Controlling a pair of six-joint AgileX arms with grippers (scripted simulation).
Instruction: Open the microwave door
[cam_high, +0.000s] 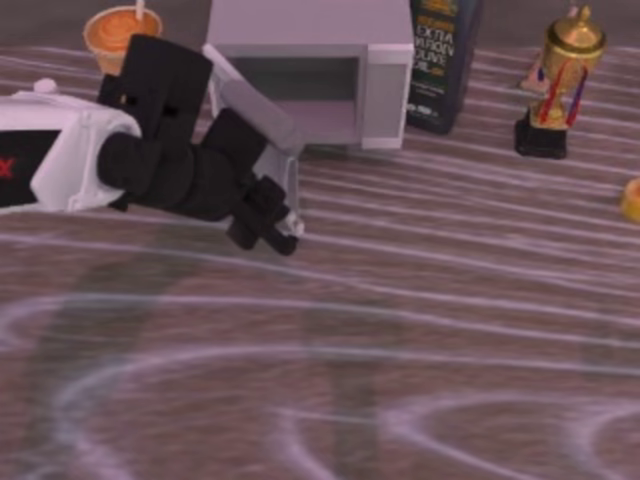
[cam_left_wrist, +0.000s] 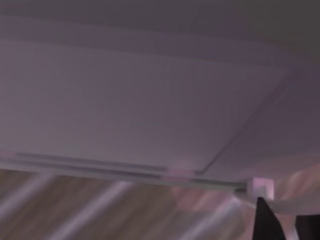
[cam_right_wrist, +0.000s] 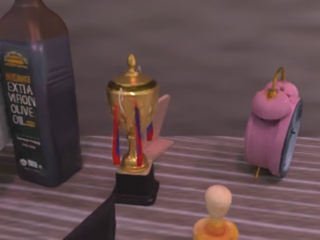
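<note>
Top view shows the microwave (cam_high: 310, 70) at the far edge of the surface (cam_high: 400, 340), slightly to the left of the middle. The microwave door (cam_high: 255, 115) is swung out to the left, so the grey cavity is seen open. The left tool (cam_high: 268, 225) is placed at the free edge of the door, where the white handle (cam_high: 290, 215) is; its fingers appear closed on this handle, but the grip itself is partly hidden. In the left wrist view, the door panel (cam_left_wrist: 125, 110) fills almost all the picture. The right tool is partly seen in the right wrist view. To the right of the microwave a dark olive oil bottle (cam_high: 440, 60) stands, then a golden trophy (cam_high: 560, 85). An orange cup (cam_high: 118, 35) stands to the left.
</note>
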